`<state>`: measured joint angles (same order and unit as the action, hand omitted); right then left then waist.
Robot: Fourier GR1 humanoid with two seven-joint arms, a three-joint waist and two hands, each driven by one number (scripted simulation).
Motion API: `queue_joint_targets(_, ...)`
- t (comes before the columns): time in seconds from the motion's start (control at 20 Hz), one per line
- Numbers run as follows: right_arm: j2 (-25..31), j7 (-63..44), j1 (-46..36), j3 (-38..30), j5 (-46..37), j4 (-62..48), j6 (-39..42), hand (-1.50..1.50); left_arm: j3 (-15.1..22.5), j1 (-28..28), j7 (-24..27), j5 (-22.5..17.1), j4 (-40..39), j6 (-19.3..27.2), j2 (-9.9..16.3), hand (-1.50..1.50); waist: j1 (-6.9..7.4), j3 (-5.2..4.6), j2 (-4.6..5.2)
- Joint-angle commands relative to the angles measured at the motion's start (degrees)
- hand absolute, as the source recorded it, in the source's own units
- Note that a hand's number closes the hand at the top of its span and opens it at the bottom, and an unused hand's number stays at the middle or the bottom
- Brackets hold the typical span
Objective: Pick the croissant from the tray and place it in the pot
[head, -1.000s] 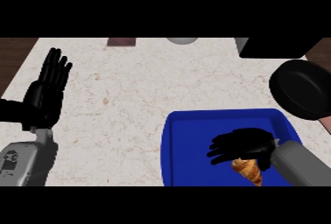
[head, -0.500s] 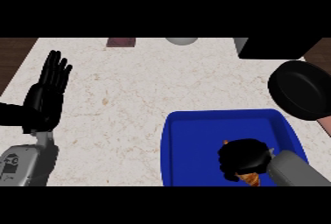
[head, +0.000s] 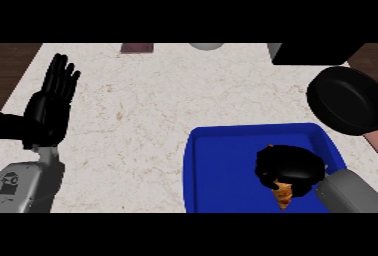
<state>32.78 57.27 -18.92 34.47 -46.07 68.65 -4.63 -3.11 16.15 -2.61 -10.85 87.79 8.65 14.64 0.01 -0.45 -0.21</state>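
Observation:
A blue tray (head: 221, 165) lies at the lower right of the counter. My right hand (head: 290, 167) is over its right half, fingers curled round the golden-brown croissant (head: 283, 195). Only the croissant's lower tip and a sliver at the hand's top left show; the rest is hidden under the hand. The black pot (head: 344, 100) sits at the right edge, just beyond the tray's far right corner. My left hand (head: 50, 107) rests open at the left edge, fingers up.
Along the counter's back edge are a dark box (head: 314, 52), a small brown block (head: 137, 48) and a grey round object (head: 207, 46). The counter's left edge borders dark wood.
My right hand's fingers have curled shut round the croissant, and the hand has shifted slightly to the right on the tray. The left hand stays still.

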Motion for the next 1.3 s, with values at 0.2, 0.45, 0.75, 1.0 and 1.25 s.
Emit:
queue_joint_targets(0.2,-6.4,-32.2,-6.3,-19.5,7.0,-10.7,-2.1,1.5,0.1,0.1,0.3,0.2,0.6,0.0,0.1,0.0,-0.09,0.06,1.2)
queue_joint_targets(0.45,-7.2,-52.1,-12.5,-28.8,5.9,-14.7,-9.8,1.5,0.2,0.3,0.3,0.3,0.4,-0.3,0.3,0.0,1.02,-0.37,0.97)
queue_joint_targets(0.75,-5.4,-76.2,-21.8,-36.1,-1.1,-18.5,-20.9,1.5,1.5,1.1,0.5,0.5,0.8,-0.8,-0.3,0.0,3.26,-0.48,0.83)
queue_joint_targets(1.0,-2.1,-96.6,-29.9,-37.0,-13.4,-22.7,-26.2,1.5,2.7,1.5,0.1,0.6,0.1,-1.0,-1.3,0.0,4.35,-0.49,1.04)
queue_joint_targets(1.25,-2.1,-118.3,-38.1,-35.1,-27.0,-28.8,-24.1,1.5,2.7,1.7,-0.2,0.7,-0.3,-1.5,-0.7,0.0,4.82,-0.12,0.97)
